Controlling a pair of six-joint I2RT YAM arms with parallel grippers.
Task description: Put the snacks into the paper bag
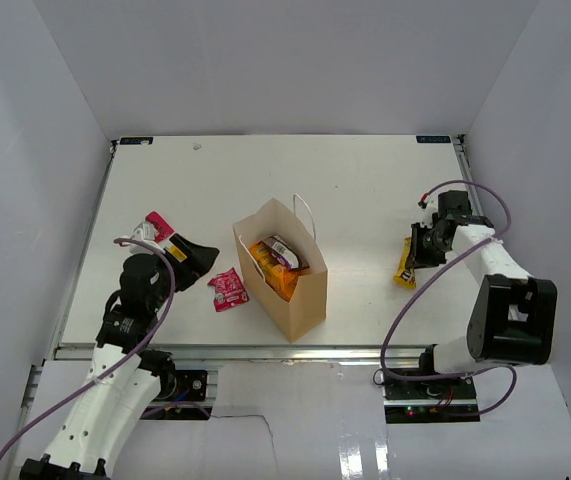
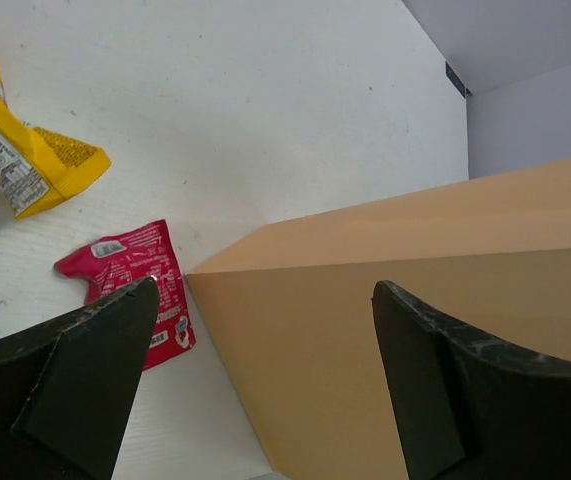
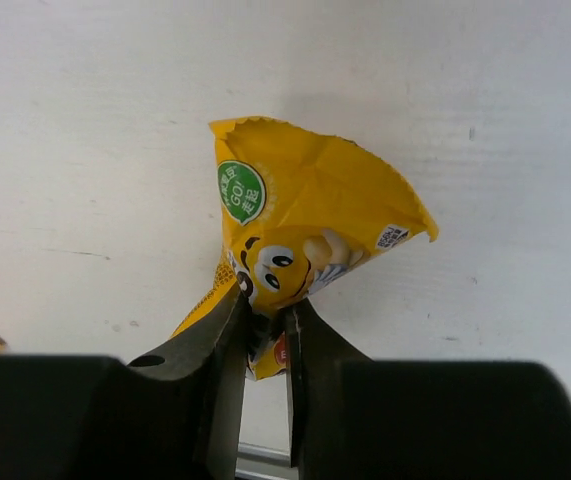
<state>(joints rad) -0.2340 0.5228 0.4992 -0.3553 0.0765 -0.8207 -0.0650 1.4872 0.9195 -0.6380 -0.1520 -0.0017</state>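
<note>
The tan paper bag stands upright mid-table, and a large orange bag and a dark purple pack show inside it. My left gripper is open and empty, just left of the bag. In the left wrist view the bag's wall fills the space between my fingers. A small pink-red pack lies flat by the bag's left corner and also shows in the left wrist view. A red pack and a yellow pack lie farther left, the yellow one's end in the left wrist view. My right gripper is shut on the yellow M&M's pack at the table's right side.
White walls enclose the table on three sides. The table's near edge runs just in front of the bag. The bag's white string handle sticks up at its far side.
</note>
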